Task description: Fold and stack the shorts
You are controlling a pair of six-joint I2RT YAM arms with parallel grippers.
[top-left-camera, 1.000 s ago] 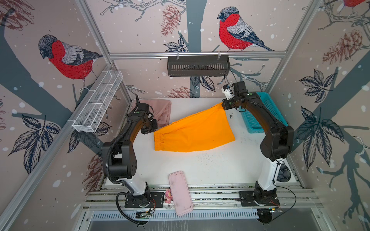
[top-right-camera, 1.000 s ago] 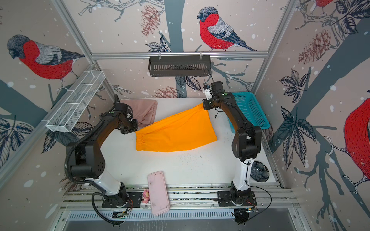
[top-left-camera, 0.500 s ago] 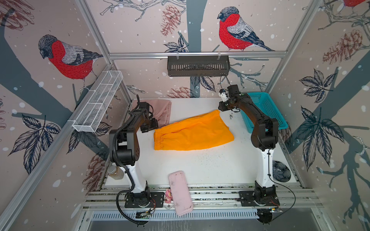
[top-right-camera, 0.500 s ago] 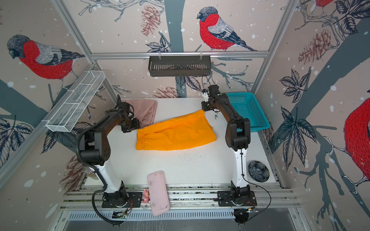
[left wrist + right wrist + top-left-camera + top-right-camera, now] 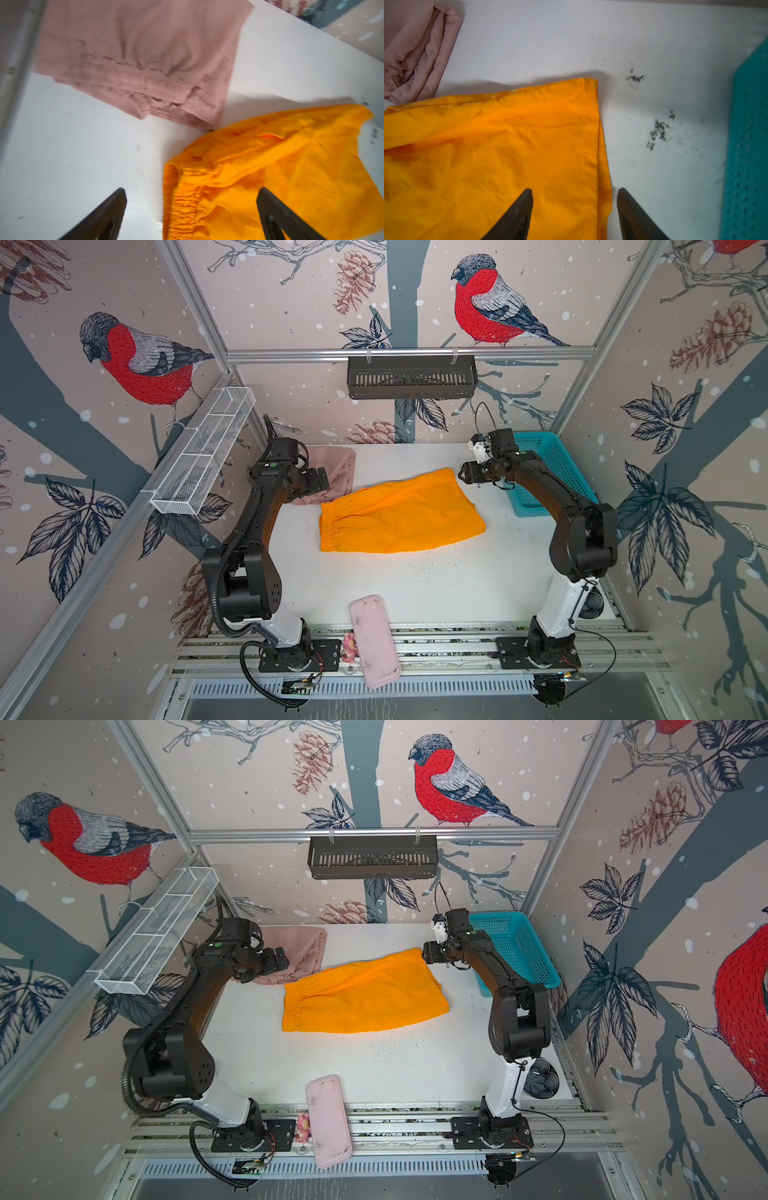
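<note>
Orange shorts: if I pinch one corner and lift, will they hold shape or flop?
Probably floppy: the orange shorts lie flat with soft wrinkles, so a corner lift would likely drape and undo the fold. Likely light and thin, judging by the fine hem. The gathered waistband may be the bulkiest, firmest grip.

Pink walls (image 5: 291, 302) with red birds (image 5: 141, 360), leaves (image 5: 660, 423) and pine cones (image 5: 355, 285) stand around a white table (image 5: 415, 585). 1 black shelf (image 5: 411, 377) hangs at upper middle, 1 white wire shelf (image 5: 203, 456) at left.

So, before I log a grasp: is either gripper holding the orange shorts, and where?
Nothing held: left gripper and right gripper are open, orange shorts lying loose.
</note>
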